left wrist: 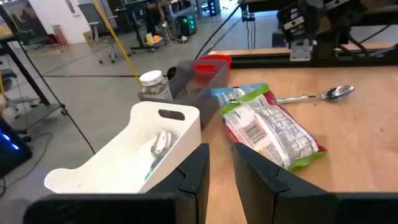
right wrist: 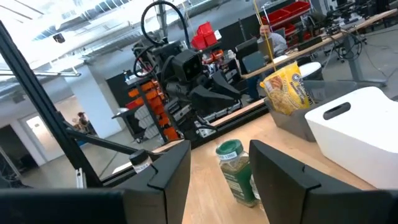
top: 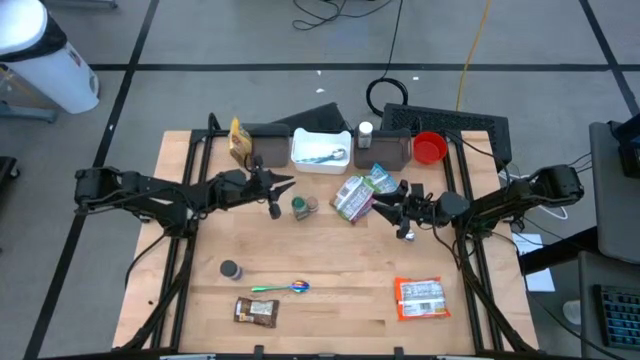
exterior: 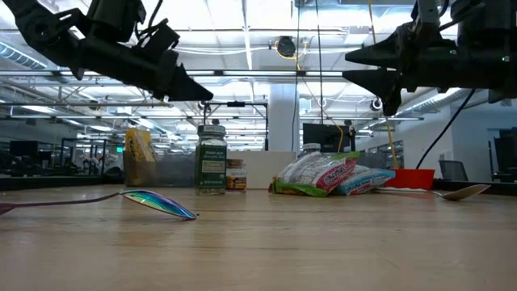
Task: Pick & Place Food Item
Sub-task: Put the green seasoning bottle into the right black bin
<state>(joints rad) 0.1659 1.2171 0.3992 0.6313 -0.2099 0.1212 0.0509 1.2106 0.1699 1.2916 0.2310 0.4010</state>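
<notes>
Hovering empty, left claw narrowly parted, right claw parted wider, green snack bag partly hidden

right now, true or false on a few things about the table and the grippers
1. The white bin sits at the table's far edge. True.
2. The left gripper holds the spice jar. False: it holds nothing, and the jar stands on the table beside it.
3. The orange packet lies near the front edge on the right arm's side. True.
4. The right gripper is clamped on the green snack bag. False: its jaws stand apart and empty, close to the bag.
5. The red cup stands beside the spoon. False: it is at the far edge.
</notes>
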